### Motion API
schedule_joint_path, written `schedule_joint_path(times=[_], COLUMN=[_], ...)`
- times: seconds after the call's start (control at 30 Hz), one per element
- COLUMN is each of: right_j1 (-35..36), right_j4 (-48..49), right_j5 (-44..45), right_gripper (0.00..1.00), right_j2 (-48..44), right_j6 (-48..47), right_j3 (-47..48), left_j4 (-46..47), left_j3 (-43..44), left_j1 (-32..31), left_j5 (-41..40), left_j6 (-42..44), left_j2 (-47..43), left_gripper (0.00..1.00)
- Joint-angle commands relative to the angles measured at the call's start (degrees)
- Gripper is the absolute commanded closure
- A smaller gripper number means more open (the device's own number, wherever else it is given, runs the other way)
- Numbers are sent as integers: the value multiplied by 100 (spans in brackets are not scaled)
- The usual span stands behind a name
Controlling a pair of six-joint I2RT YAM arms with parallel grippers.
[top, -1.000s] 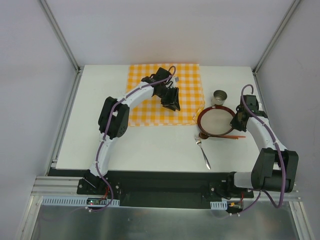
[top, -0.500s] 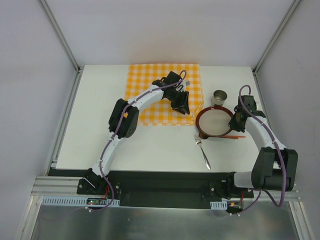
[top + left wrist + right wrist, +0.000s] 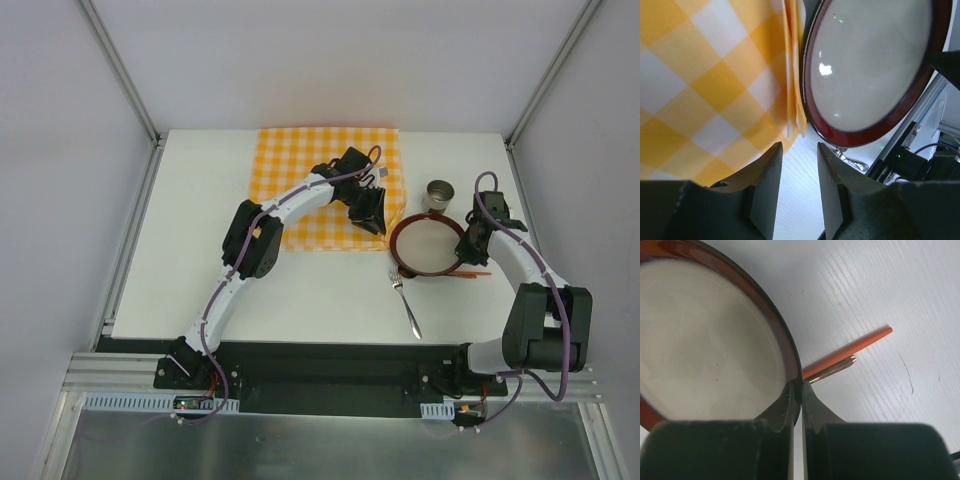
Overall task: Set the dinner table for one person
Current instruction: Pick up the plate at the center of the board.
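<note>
Dinner table (image 3: pixel 300 290): white top, fills the work area, arms bolted at its near edge.

Checked cloth (image 3: pixel 300 160) lies far centre. Plate (image 3: pixel 428 245), red-brown rim, sits right of it, its rim just beside the cloth's near right corner; whether they touch, cannot tell. Cup (image 3: pixel 438 193) is just beyond the plate, fork (image 3: pixel 407 300) just near of it, and an orange stick (image 3: pixel 478 272) pokes out from under its right side.

Right gripper (image 3: pixel 466 243) is pinched tight on the plate's right rim. Left gripper (image 3: pixel 372 222) hovers over the cloth's near right corner, jaws partly apart, holding nothing.

Step in hand, as I read it: shifting the plate left onto the cloth.

Next move calls for raising the rim over the cloth's folded edge rather than bunching it. The left gripper may need to pin that corner or get clear.
</note>
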Motion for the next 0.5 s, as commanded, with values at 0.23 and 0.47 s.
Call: schedule_joint_path(times=[0.23, 0.47], right_j1=[74, 74], right_j4=[-3, 32], right_j5=[-83, -118], right_gripper=[99, 99], right_j2=[186, 283], right_j6=[-116, -116], right_j3=[-47, -56], left_j4=[44, 35], left_j3=[221, 238], left_j1=[-269, -340], left_j5=[104, 139], left_j6=[-6, -14], left_j2=[-365, -374], left_gripper=[67, 68])
